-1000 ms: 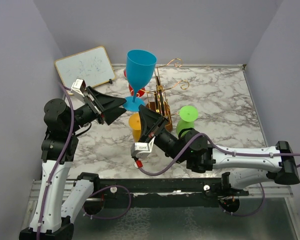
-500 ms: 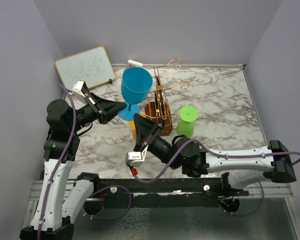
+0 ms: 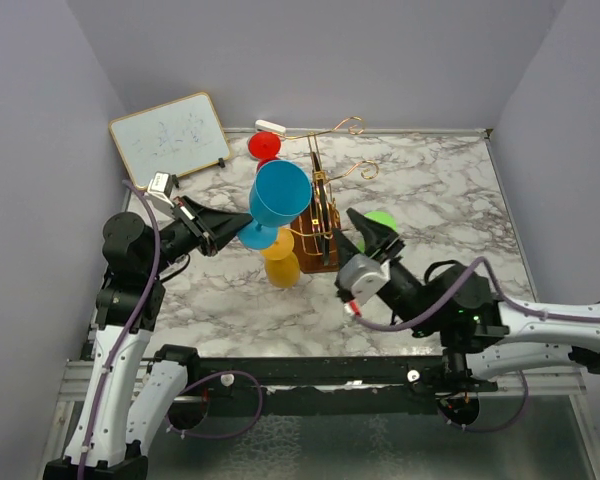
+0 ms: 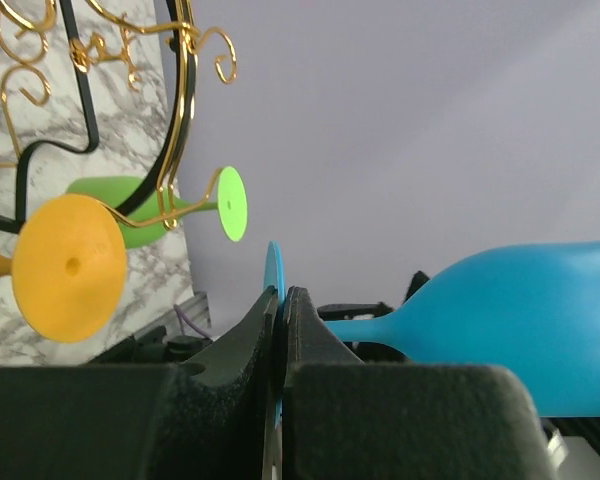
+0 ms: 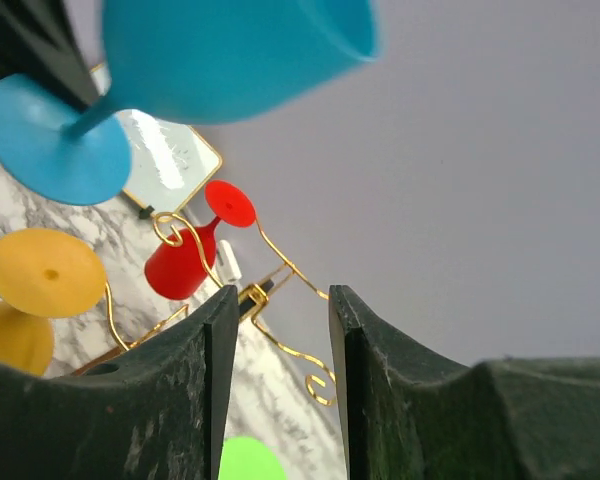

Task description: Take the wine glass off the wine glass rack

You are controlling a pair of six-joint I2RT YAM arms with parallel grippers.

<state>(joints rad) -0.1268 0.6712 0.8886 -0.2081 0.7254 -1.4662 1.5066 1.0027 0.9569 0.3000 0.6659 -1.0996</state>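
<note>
At 9 o'clock of the wine glass rack [image 3: 321,196], the blue wine glass [image 3: 279,194] is held up off the bench [image 3: 435,185] and tipped, with its bowl toward the rack. The left tool [image 3: 242,226] is clamped on the rim of its foot. The left wrist view confirms this: the tool [image 4: 280,295] is pinched tight on the thin foot edge, the glass [image 4: 520,320] lies sideways, and no gold wire [image 4: 178,130] touches it.

The right tool [image 3: 375,232] sits at 4 o'clock of the rack's wooden base [image 3: 316,253]. Its fingers are spread with nothing between them (the right wrist view [image 5: 280,295] shows a clean gap).

Other glasses on the rack's arms:
- The orange glass [image 3: 280,262] is at 7 o'clock, low, just beside the base.
- The red glass [image 3: 264,146] is at 11 o'clock, up high.
- The green glass [image 3: 382,219] is at 3 o'clock, partly hidden behind the right tool.

In the right wrist view, the blue glass [image 5: 230,50] is overhead at 11 o'clock and the red glass [image 5: 185,262] is dead ahead.

A whiteboard [image 3: 169,133] leans at the bench's 10 o'clock corner, well apart from the rack.
</note>
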